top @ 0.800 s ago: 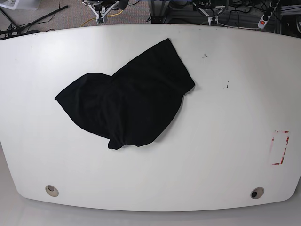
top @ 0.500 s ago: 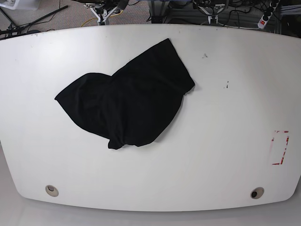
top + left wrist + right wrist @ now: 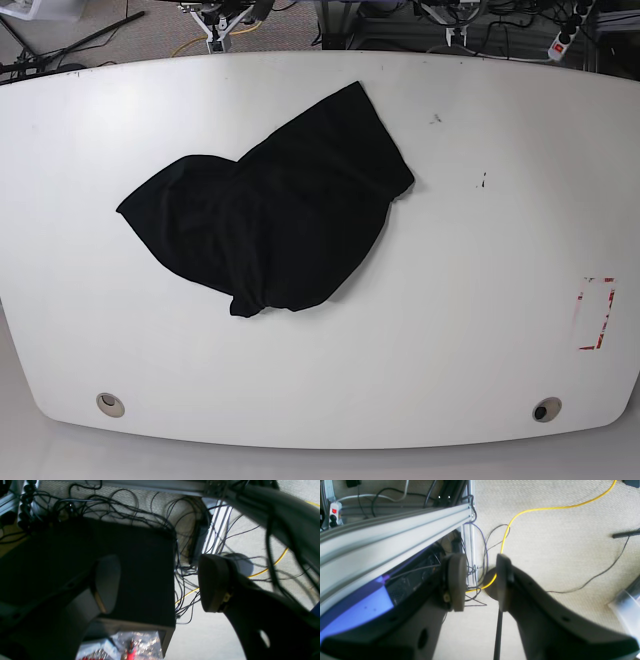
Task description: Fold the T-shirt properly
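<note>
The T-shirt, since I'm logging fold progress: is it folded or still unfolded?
Not folded. The T-shirt lies crumpled in an irregular heap with uneven edges on the table, untouched by either gripper.

Both arms cut off at base view's top edge, left wrist view blurred

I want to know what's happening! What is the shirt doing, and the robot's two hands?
T-shirt: crumpled, unfolded, lying on the white table, untouched.
Left gripper: jaws wide open, empty, away from the table.
Right gripper: jaws open, narrower gap, empty, over the floor.
</note>
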You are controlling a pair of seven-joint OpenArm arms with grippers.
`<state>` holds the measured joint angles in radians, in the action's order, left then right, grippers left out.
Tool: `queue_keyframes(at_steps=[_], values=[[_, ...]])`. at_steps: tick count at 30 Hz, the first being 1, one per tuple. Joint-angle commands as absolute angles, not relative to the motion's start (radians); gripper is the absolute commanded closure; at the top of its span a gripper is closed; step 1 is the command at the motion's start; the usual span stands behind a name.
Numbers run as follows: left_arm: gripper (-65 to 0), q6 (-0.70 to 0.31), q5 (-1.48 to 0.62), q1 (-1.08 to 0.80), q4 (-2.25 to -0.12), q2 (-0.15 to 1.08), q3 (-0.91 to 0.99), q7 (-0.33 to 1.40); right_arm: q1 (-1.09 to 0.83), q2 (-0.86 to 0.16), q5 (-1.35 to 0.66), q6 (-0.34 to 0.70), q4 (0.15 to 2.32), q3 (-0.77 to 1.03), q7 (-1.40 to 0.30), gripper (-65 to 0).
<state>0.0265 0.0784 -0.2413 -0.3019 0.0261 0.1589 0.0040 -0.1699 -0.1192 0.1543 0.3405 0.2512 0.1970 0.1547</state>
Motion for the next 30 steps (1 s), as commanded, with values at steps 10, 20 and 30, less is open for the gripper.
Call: queue_keyframes(at_steps=[10,20,30], values=[[-44.0,0.031,0.076,-0.501,-0.693,0.022,0.16,-0.03,-0.424,-0.09,0.15,0.348,0.625,0.2,0.16,-19.0],[-44.0,0.031,0.076,-0.757,-1.082,0.01,0.16,-0.027,-0.642,-0.062,0.148,0.348,0.946,0.2,0.16,-18.9],[-44.0,0.031,0.074,-1.024,-1.438,0.015,0.163,-0.028,-0.908,-0.071,-0.044,0.355,1.32,0.2,0.064,-18.9]])
